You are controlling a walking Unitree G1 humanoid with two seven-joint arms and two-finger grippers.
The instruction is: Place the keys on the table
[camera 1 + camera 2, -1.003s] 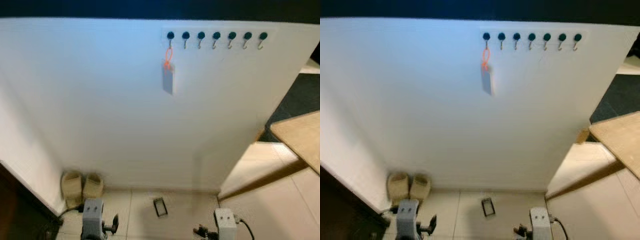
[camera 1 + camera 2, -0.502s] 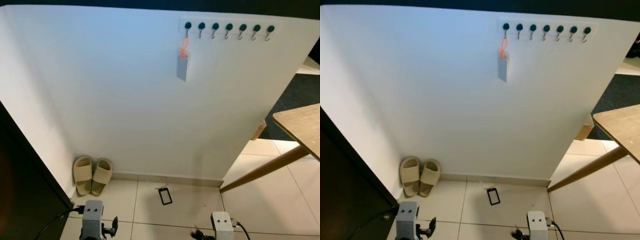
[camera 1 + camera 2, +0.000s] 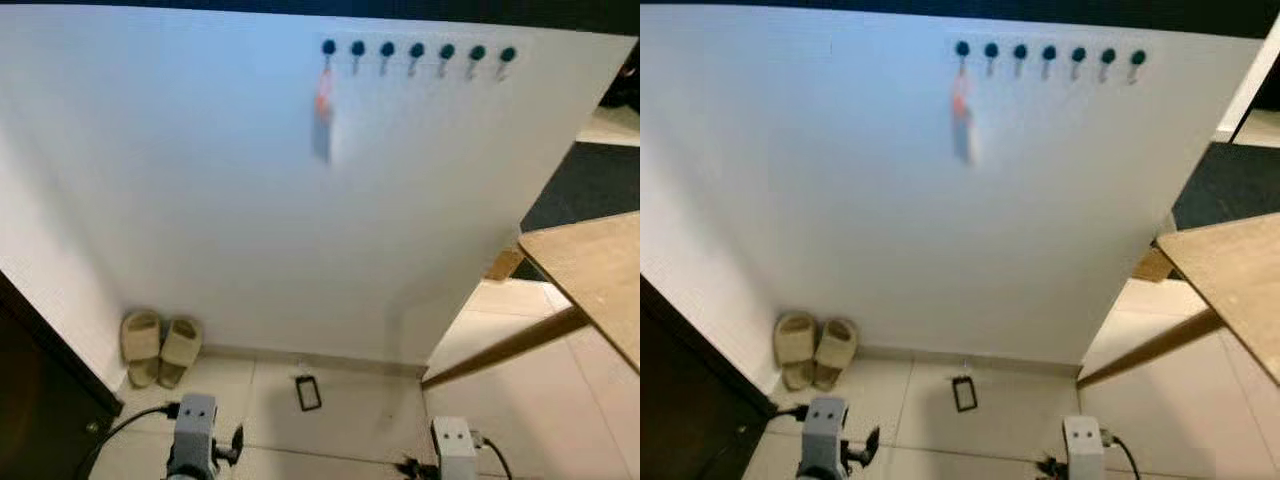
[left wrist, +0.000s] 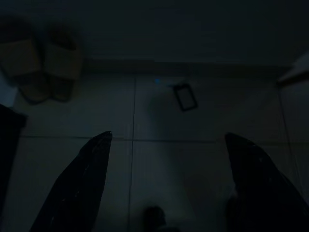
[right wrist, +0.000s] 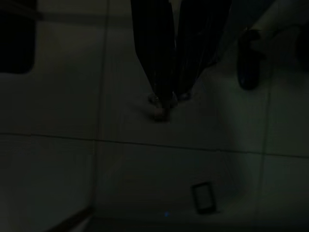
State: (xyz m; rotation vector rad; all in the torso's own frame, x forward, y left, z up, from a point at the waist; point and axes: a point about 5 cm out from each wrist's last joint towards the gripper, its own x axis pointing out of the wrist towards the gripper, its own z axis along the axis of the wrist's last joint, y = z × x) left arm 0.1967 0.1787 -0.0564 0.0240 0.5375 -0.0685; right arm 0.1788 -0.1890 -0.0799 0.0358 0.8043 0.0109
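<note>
The keys hang from the leftmost of a row of dark hooks high on the white wall: an orange loop with a grey tag, blurred. The wooden table juts in at the right, its leg slanting down to the floor. Both arms hang low at the bottom edge, far below the keys. In the dim left wrist view my left gripper is open over the floor tiles, with nothing between its fingers. My right gripper points at the floor with its two fingers pressed together.
A pair of beige slippers lies by the wall at the lower left. A small black rectangular object rests on the tiles in front of me. A dark door or cabinet borders the left side.
The whole picture has shifted to the left and blurred, so the camera has moved. The keys still hang on their hook and both arms still hang low.
</note>
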